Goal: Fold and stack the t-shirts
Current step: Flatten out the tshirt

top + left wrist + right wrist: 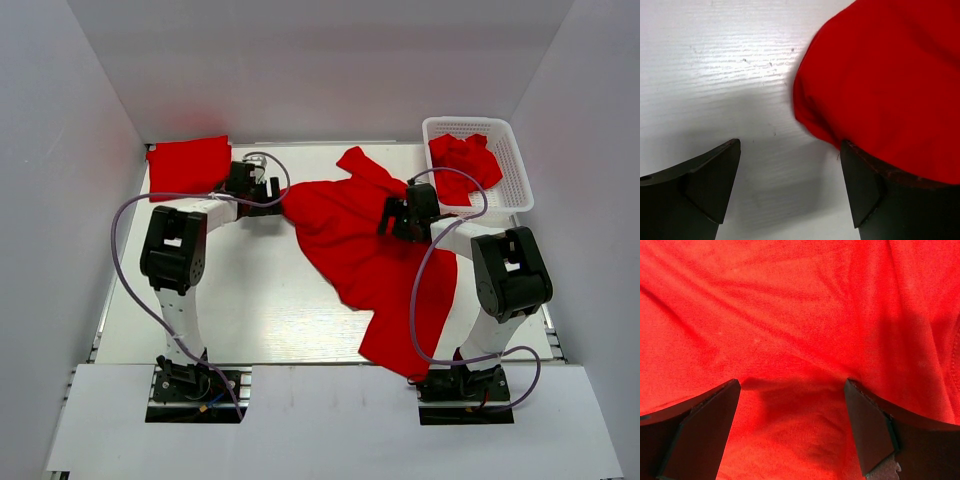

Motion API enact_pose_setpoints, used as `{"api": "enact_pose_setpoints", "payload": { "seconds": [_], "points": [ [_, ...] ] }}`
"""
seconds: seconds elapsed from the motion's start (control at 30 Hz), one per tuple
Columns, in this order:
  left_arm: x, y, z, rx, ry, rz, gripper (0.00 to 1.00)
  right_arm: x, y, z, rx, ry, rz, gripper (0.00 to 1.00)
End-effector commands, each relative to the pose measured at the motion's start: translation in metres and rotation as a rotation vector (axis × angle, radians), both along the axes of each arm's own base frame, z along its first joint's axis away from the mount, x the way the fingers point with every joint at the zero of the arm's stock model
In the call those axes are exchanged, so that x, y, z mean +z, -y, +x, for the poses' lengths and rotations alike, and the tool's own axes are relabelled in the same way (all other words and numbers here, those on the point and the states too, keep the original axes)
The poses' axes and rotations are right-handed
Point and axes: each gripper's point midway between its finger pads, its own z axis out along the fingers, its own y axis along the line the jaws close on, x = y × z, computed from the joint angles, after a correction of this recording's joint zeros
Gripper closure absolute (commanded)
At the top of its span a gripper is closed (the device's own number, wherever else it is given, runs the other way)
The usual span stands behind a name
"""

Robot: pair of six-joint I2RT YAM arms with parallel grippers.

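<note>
1. Red cloth, thin and limp: the spread t-shirt (350, 250) looks light. It will likely sag and wrinkle wherever it is unsupported, and should slide easily on the smooth white worktop (240, 300).
2. It lies rumpled across the middle of the top view. A folded t-shirt (188, 165) sits at the upper left, and a heap of red cloth (462, 165) fills the white basket (512, 195) at the upper right.
3. Its long axis, as I judge it, is a diagonal. It runs from the upper centre, where a sleeve-like flap points up the frame, down to the lower right, where the end reaches the worktop's near edge.
4. The left fingers (705, 180) are spread apart at the shirt's left corner. One of them is over the cloth's edge, but nothing is pinched.
5. The right fingers (700, 425) are likewise spread, low over the cloth near its upper right side, holding nothing.
6. The best holds are probably edges and corners — a hem or shoulder seam, one pinch per arm, well apart — so the fabric hangs flat rather than bunching
</note>
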Motion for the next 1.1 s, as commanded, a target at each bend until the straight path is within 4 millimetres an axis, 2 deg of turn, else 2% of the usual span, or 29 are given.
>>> {"api": "enact_pose_setpoints", "payload": {
  "seconds": [0.0,0.13,0.23,0.3,0.63,0.73,0.77,0.8,0.83,0.87,0.9,0.97,1.0,1.07],
  "points": [
    [0.005,0.010,0.010,-0.011,0.009,-0.065,0.14,0.006,-0.001,-0.004,0.023,0.006,0.006,0.10],
    [-0.006,0.001,0.019,0.029,0.017,0.013,0.27,0.009,0.000,-0.003,0.025,0.021,0.001,0.10],
    [-0.013,0.000,0.016,0.022,0.006,0.049,0.38,0.012,0.001,-0.001,0.021,0.029,-0.006,0.10],
    [-0.019,0.002,0.011,0.001,0.000,0.047,0.42,0.013,0.003,0.001,0.023,0.036,-0.016,0.10],
    [-0.029,0.030,0.000,-0.138,0.006,-0.012,0.41,0.015,0.005,0.001,0.015,0.046,-0.025,0.10],
    [-0.032,0.030,0.009,-0.139,0.020,0.042,0.46,0.016,0.007,0.000,0.010,0.054,-0.029,0.10],
    [-0.037,0.030,0.006,-0.130,-0.003,0.072,0.51,0.018,0.007,0.000,0.012,0.062,-0.029,0.10],
    [-0.041,0.032,0.010,-0.134,-0.006,0.095,0.66,0.019,0.005,0.000,0.016,0.067,-0.024,0.10],
    [-0.044,0.035,0.009,-0.130,-0.014,0.117,0.75,0.021,0.005,0.001,0.022,0.074,-0.023,0.10],
    [-0.047,0.026,0.007,-0.102,-0.031,0.155,0.86,0.024,0.004,0.001,0.033,0.084,-0.026,0.10],
    [-0.050,0.027,0.007,-0.088,-0.042,0.167,1.00,0.029,0.001,0.003,0.047,0.106,-0.019,0.10],
    [-0.043,0.022,0.006,-0.067,-0.029,0.186,1.00,0.041,-0.003,0.004,0.114,0.152,-0.035,0.10],
    [-0.046,0.017,-0.001,-0.042,-0.038,0.188,1.00,0.049,-0.005,0.008,0.135,0.187,-0.032,0.10],
    [-0.027,0.010,-0.013,-0.029,-0.001,0.187,1.00,0.067,-0.017,0.007,0.243,0.250,-0.030,0.10]
  ]
}}
